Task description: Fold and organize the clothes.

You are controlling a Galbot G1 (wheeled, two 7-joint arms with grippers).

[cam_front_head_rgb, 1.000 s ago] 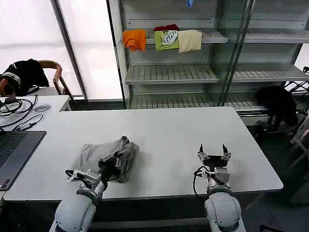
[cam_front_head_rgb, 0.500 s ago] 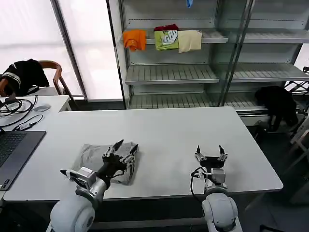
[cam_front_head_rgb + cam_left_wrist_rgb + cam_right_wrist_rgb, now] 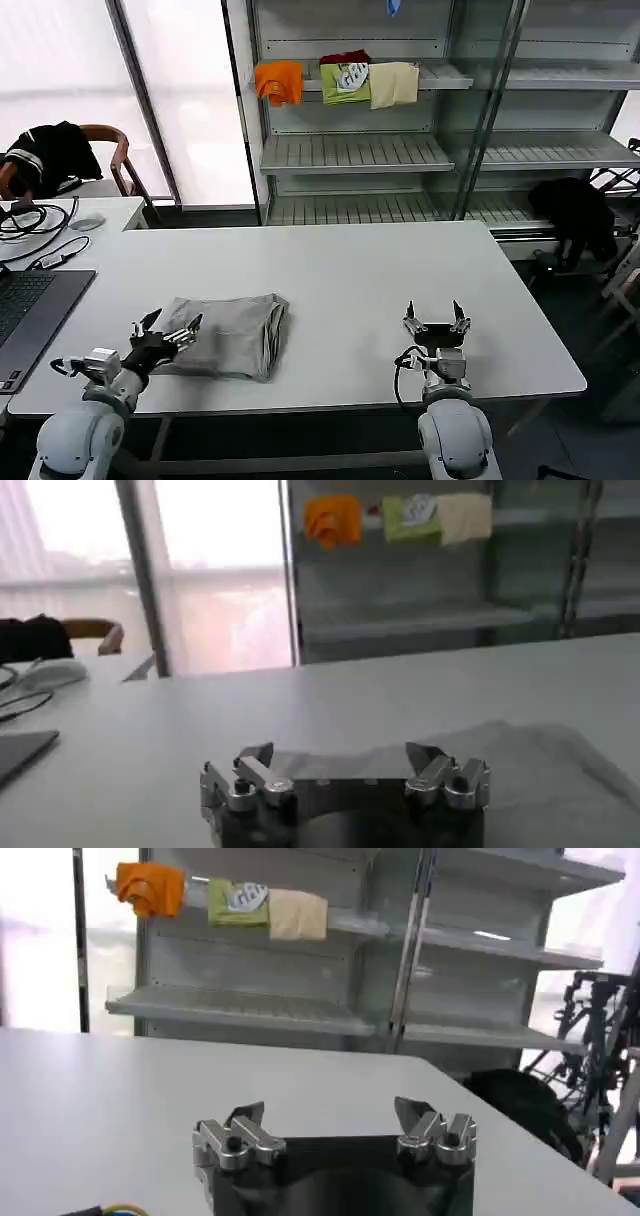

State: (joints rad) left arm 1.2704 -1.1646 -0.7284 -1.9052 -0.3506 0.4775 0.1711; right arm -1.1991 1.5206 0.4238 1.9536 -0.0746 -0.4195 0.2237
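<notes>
The white table (image 3: 350, 270) carries a folded light grey shirt (image 3: 225, 333) near its front edge on the robot's left, well clear of the laptop (image 3: 25, 315). The shirt looks light, limp and layered, so it will likely sag and unfold if lifted by one corner; the thick folded edge facing the table's middle, or both ends together, seems the safer hold. The left gripper (image 3: 166, 328) sits at the shirt's outer end with fingers spread, holding nothing. The right gripper (image 3: 433, 318) waits over bare table, well apart, its fingers also spread. The head view gives the whole layout; the left wrist view shows the grey cloth (image 3: 520, 760) lying just beyond that gripper's (image 3: 345, 765) fingertips, apparently untouched.
</notes>
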